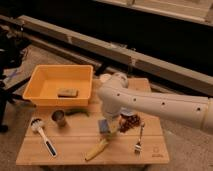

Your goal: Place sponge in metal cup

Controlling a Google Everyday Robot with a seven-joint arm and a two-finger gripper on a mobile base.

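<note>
The gripper [109, 120] is seen well above the middle of the wooden table [75, 141], over the sponge [103, 126]. Whether the sponge is gripped cannot be told, since the wrist is hidden by the white arm [150, 102] reaching in from the right. The metal cup [59, 118] is stood upright to the left of the sponge, well apart from it, with what may be a green pepper [77, 112] just beside it. A brownish block [67, 92] is held in the yellow bin [40, 82]. A brush [42, 136], a banana [96, 149] and a fork [139, 140] are laid along the front.
</note>
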